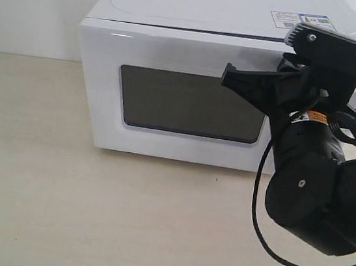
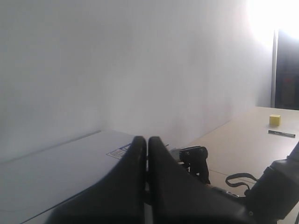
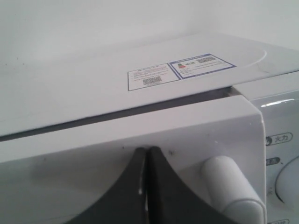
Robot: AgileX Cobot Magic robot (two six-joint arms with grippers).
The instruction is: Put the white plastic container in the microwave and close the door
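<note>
Much of the door (image 1: 194, 56) handle (image 3: 231, 186) hides behind the right gripper (image 1: 227, 75)

Right claw (image 3: 147, 150), tips together, before the door (image 3: 93, 140); handle (image 3: 231, 186) just beside

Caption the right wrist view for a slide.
Shut right pincer at the top of the door, beside its white bar handle.

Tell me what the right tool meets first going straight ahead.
Most likely the door, near its top edge beside the handle; the shut right tool looks almost on it, depth unclear.
</note>
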